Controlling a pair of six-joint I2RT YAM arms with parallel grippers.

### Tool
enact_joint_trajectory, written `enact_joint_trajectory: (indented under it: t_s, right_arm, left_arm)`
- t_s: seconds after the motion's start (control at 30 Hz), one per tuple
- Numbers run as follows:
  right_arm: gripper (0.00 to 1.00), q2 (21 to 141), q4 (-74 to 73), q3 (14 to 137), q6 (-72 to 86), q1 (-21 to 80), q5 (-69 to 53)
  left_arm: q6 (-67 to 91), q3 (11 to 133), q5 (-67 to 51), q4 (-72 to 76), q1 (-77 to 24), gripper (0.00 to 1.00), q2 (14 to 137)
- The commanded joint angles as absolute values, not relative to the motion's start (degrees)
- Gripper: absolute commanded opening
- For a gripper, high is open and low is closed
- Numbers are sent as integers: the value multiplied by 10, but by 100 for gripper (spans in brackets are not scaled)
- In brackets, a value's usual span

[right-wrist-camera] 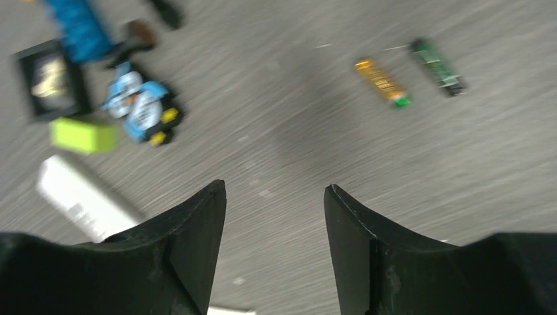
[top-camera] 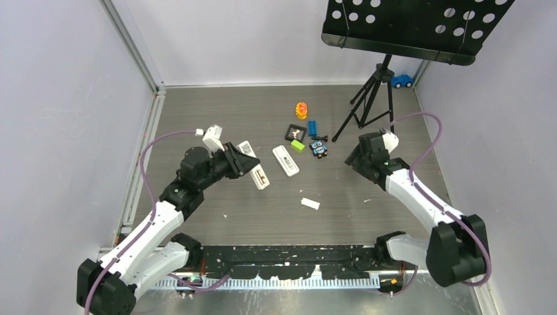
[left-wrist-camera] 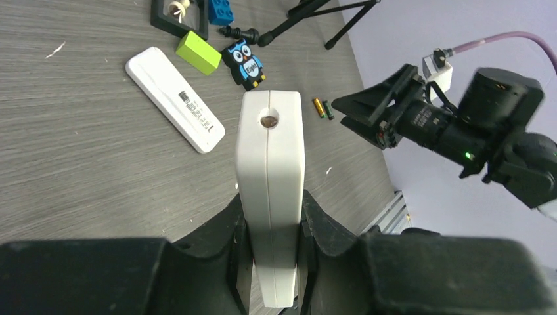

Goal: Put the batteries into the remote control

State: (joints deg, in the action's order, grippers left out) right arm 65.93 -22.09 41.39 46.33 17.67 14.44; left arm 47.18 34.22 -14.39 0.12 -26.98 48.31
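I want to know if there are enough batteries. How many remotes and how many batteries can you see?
Remotes: 2 (the remote control held in the left gripper; a slimmer white remote lying on the table)
Batteries: 2 (an orange battery and a dark green battery, side by side on the table)
Total: 4

Grey wood-grain tabletop between pale lilac walls, black perforated music stand at far right.
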Motion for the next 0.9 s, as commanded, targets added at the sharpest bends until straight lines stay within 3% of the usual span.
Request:
enact_joint_trajectory:
  t_s: [0.0,0.2,0.43,0.87]
  right_arm:
    - [63,698,-244,414,427,117,247]
    - [60,749,-179,413,397,32,200]
    - [53,851,-185,483,300,21,161]
    - [51,905,-188,507,274,19,142]
  left_arm:
    - [444,376,-189,6,-268,0,494]
    - [447,369,-206,19,-268,0,511]
    - [447,377,-221,21,-268,0,530]
    - [446,381,-229,19,-268,0,537]
